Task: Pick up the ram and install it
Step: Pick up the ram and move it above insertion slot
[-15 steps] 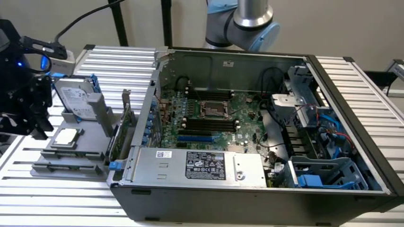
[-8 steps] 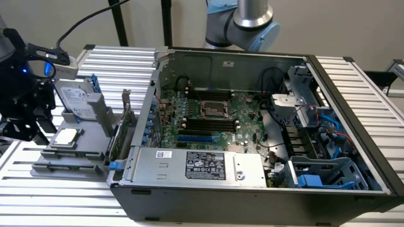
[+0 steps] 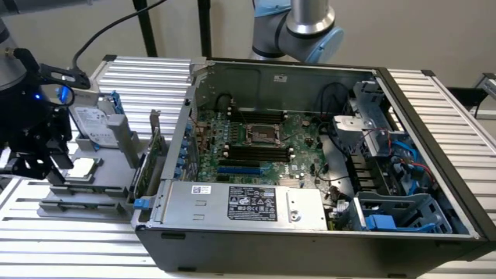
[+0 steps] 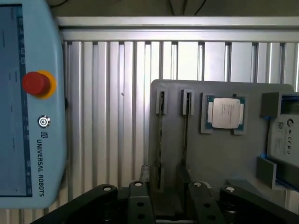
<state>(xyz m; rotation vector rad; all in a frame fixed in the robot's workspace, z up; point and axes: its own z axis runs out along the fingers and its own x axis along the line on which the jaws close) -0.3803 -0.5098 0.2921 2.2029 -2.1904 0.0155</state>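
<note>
On the ribbed aluminium table (image 4: 107, 116), inside the grey plastic parts tray (image 4: 219, 158): long, thin green ram stick (image 4: 160, 140), standing on edge in a slot. Straight ahead of the black claw (image 4: 164, 184), partly open and pinching nothing. Long axis running lengthwise through the gap between the fingers, flat faces toward them, seemingly closer to one finger. Second edge-on stick (image 4: 185, 135) parallel, just beside the other finger.

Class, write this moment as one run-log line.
gripper: partly open | place: over grey tray | processor: on tray | computer case: lid off
</note>
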